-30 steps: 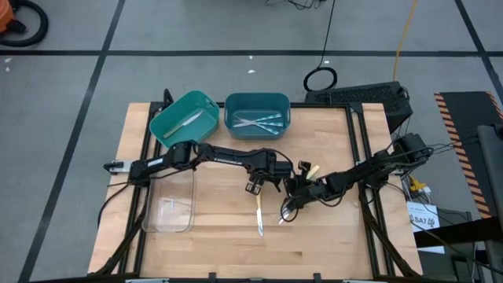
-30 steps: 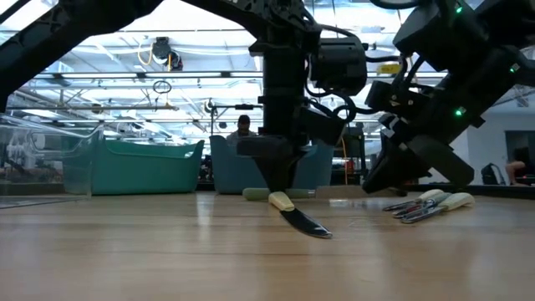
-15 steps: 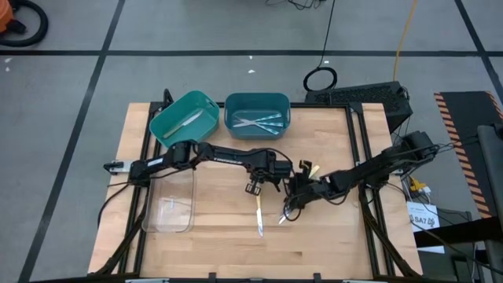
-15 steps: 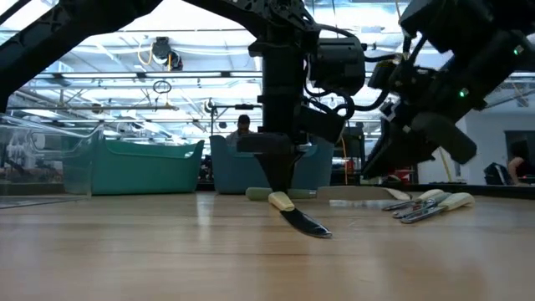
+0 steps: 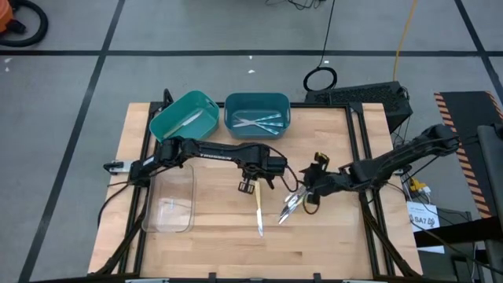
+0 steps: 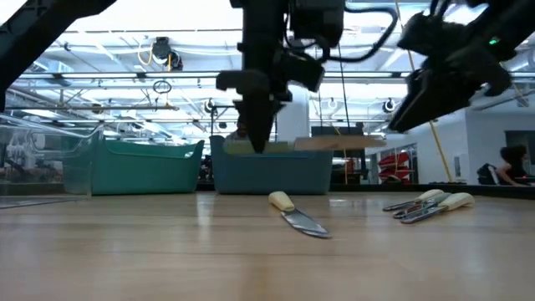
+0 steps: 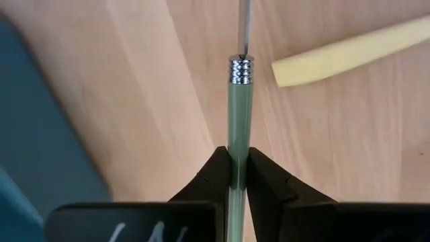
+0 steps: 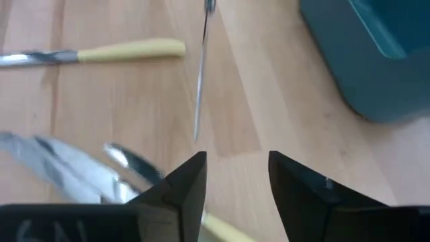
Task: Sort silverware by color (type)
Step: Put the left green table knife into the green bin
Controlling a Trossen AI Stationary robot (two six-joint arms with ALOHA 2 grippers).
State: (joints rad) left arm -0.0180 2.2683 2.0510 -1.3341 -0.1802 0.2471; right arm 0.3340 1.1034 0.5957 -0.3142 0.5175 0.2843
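My left gripper (image 5: pixel 251 181) hangs over the middle of the table, shut on a slim utensil with a pale green handle (image 7: pixel 240 107) and a thin metal shaft. My right gripper (image 8: pixel 235 176) stands open just to its right, above the table, with nothing between its fingers. A yellow-handled knife (image 5: pixel 258 212) lies flat on the wood below the left gripper. A small heap of silverware (image 5: pixel 291 206) lies beside it, under the right gripper. Other silverware lies in the two teal bins (image 5: pixel 185 118) (image 5: pixel 258 112). My left gripper pinches the pale green handle (image 7: pixel 240 144) between its two fingers (image 7: pixel 215 176), behind the metal collar (image 7: pixel 240 70). The fingers point down from above and lie across the handle. The utensil (image 6: pixel 251 146) sits about level, lifted clear of the table.
A clear tray (image 5: pixel 169 206) stands at the near left of the table. The teal bins stand along the far edge. Bare wood lies along the near edge. In the low view a person (image 6: pixel 510 163) shows in the room behind.
My left gripper has gone up from the table with the green-handled utensil, which lay on the wood and now hangs clear. My right gripper has risen and drawn back toward the table's right edge.
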